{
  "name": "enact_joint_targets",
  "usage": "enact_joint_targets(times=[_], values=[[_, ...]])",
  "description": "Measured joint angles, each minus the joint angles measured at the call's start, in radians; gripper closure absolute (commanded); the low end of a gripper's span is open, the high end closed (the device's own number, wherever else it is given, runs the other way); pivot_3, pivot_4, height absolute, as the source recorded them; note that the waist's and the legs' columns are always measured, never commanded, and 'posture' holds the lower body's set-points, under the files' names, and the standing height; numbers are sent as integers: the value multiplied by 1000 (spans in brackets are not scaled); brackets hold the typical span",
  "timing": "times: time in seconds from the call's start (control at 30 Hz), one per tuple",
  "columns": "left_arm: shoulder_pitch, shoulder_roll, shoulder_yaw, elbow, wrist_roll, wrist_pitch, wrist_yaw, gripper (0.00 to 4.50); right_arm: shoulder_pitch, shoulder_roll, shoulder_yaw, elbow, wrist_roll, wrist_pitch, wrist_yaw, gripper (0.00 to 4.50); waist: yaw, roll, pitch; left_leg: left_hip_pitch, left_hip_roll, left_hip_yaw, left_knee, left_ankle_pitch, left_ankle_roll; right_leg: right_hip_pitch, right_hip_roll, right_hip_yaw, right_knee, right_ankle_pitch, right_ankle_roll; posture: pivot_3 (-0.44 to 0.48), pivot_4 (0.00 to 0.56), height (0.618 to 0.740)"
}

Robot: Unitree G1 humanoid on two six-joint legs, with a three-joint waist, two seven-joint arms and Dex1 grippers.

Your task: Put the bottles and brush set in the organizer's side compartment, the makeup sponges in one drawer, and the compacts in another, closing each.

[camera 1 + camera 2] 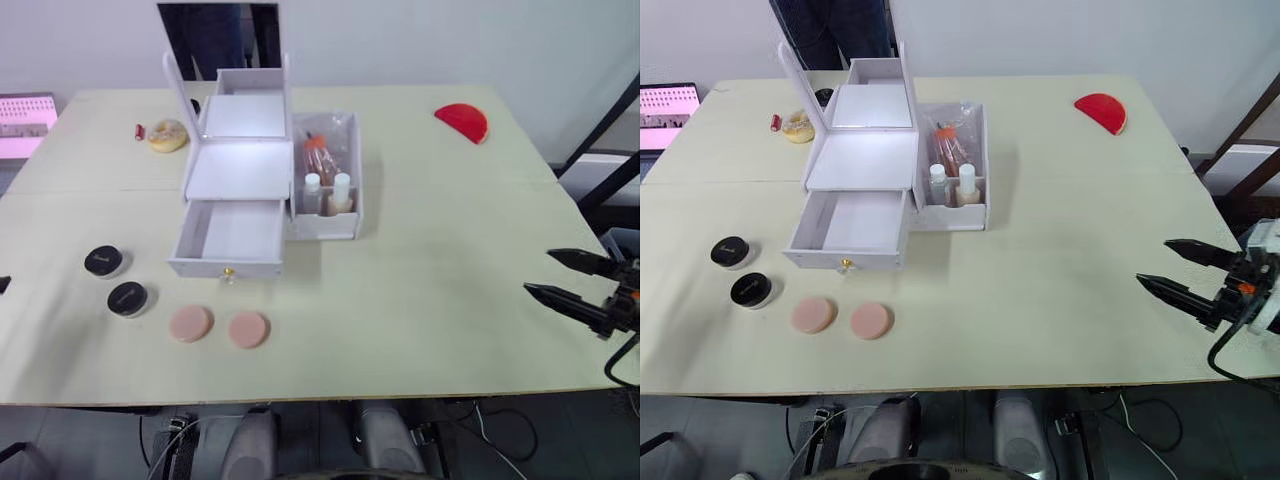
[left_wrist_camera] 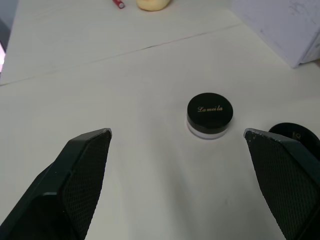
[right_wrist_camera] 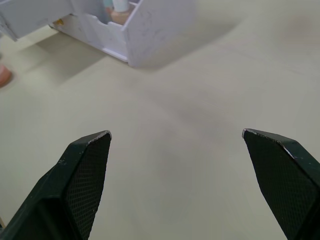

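The white organizer [image 1: 240, 170] stands mid-table with its mirror lid up and its lower drawer [image 1: 232, 238] pulled out, empty. Its side compartment [image 1: 352, 200] holds two small bottles [image 1: 312, 190] [image 1: 341, 190] and a brush set in a clear bag [image 1: 322, 150]. Two pink makeup sponges [image 1: 190, 324] [image 1: 248, 329] lie in front of the drawer. Two black compacts [image 1: 104, 262] [image 1: 127, 298] sit to its left. My left gripper [image 2: 176, 131] is open, just short of the compacts [image 2: 210, 115]. My right gripper [image 1: 539, 271] is open near the table's right edge, holding nothing.
A red half-round object [image 1: 462, 121] lies at the far right. A yellowish round item [image 1: 167, 135] and a small red tube [image 1: 140, 131] sit at the far left behind the organizer. A person [image 1: 215, 35] is reflected in the mirror. A pink panel [image 1: 25, 125] lies off the table's left end.
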Motion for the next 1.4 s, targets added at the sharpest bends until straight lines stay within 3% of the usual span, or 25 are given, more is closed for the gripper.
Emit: enact_joint_targets(times=[0.17, 0.27, 0.53, 0.7, 0.83, 1.07, 1.4], values=[[41, -23, 6, -99, 0, 19, -5, 34, -45, 9, 69, -95, 36, 45, -52, 0, -4, 0, 0, 1, 0, 0, 0, 0, 0, 0, 0, 0, 0, 3, -4, 0, 150, 739], [107, -90, 30, -241, -20, 62, 11, 34, -106, 25, 150, -190, 78, 85, -93, 0, -4, 1, 0, 1, 1, 0, 0, 0, 0, 0, 0, 0, 1, 2, -3, 0, 150, 739], [447, -514, -39, -1034, -109, 230, 268, 34, -346, 65, 440, -355, 111, 153, -184, 0, 18, -6, -1, 0, 1, 1, 2, 0, 0, 2, 1, 1, 0, 3, -4, 0, 150, 739], [534, -726, -312, -1363, -15, 239, 493, 34, -445, 93, 552, -360, 105, 156, -187, 0, 33, -5, 0, 1, 1, 1, 6, 0, 0, 5, 1, 1, -1, 1, -1, 0, 150, 739], [537, -823, -515, -1448, 109, 221, 643, 34, -459, 93, 584, -350, 103, 159, -181, 0, 29, -5, -1, 1, 1, 0, 7, 0, 0, 5, 1, 1, 0, 1, -2, 0, 150, 739], [481, -861, -736, -1420, 323, 201, 818, 34, -485, 74, 586, -347, 114, 196, -176, 0, 29, -4, -1, 1, 1, 0, 6, 0, 0, 5, 1, 1, -1, 2, -2, 0, 150, 739], [413, -872, -841, -1326, 407, 225, 907, 34, -489, 73, 580, -369, 140, 235, -196, 0, 29, -4, -1, 1, 1, 0, 6, 0, 0, 4, 1, 1, 0, 1, -2, 0, 150, 739]])
